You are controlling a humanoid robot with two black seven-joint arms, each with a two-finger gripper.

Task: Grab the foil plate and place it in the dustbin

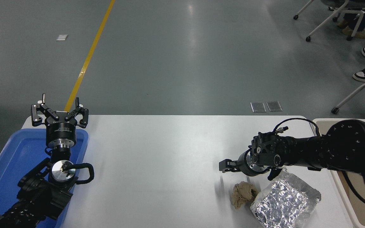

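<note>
The foil plate (285, 200), a shiny crinkled silver tray, lies on the white table (157, 158) near its front right. My right gripper (225, 166) hovers above the table, pointing down, just up and left of the plate and apart from it; it is seen side-on, so I cannot tell how it stands. The beige dustbin (340, 185) stands at the table's right edge, mostly hidden behind my right arm. My left gripper (60, 102) is parked open and empty at the left.
A crumpled brown paper ball (242, 194) lies against the plate's left side. A blue tray (8, 158) sits at the table's left end under my left arm. Chairs and a person's feet are on the floor at the far right.
</note>
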